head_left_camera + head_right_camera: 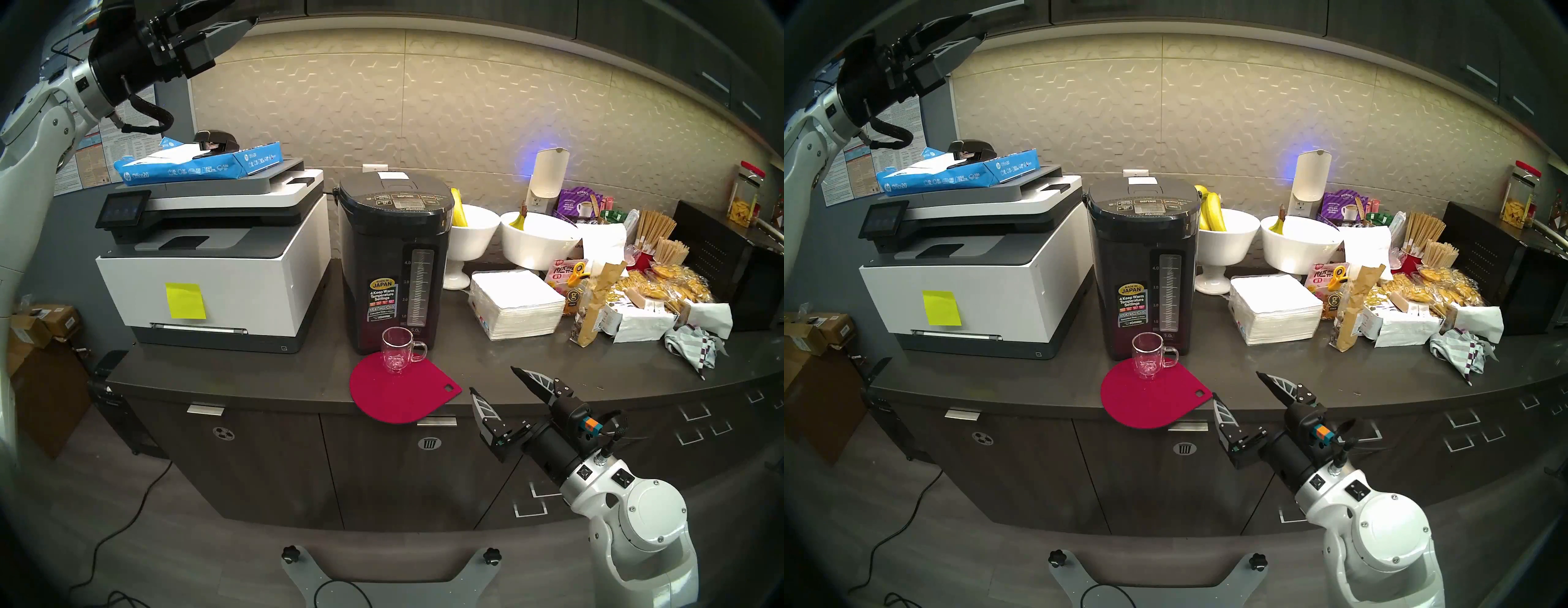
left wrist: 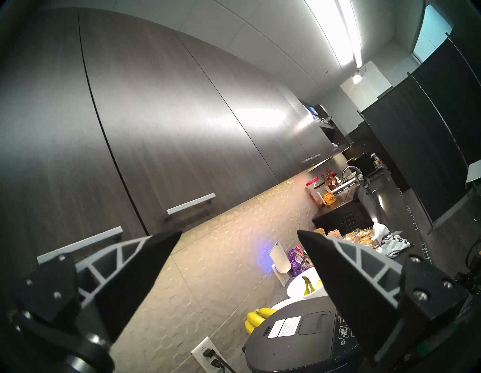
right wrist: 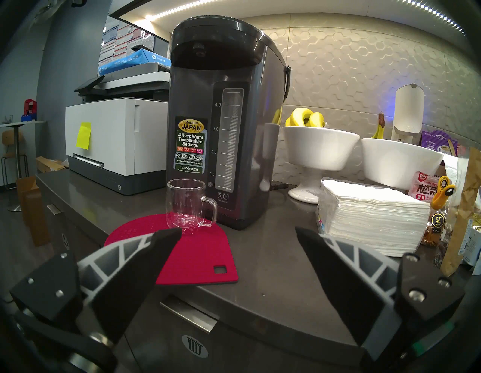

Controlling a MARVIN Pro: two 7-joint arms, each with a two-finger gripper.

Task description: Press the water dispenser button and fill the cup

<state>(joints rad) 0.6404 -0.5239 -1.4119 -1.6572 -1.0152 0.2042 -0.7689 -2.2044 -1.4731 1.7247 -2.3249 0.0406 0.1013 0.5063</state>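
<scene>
On the dark counter (image 1: 488, 352), the water dispenser (image 1: 392, 263) stands upright between the printer (image 1: 220, 263) and a white footed bowl (image 1: 471, 237). Its DISPENSE button (image 1: 405, 196) on the top panel is untouched. The cup (image 1: 396, 350), apparently empty, stands on a red mat (image 1: 399, 397) just before the dispenser. Left gripper (image 2: 239, 235) is raised high near the upper cabinets, jaws spread, holding nothing. Right gripper (image 1: 494, 380) hangs off the counter edge, jaws spread, empty.

water dispenser (image 3: 223, 125) sticker "MADE IN JAPAN", gauge "5.0L", button (image 1: 405, 196) "DISPENSE"
</scene>
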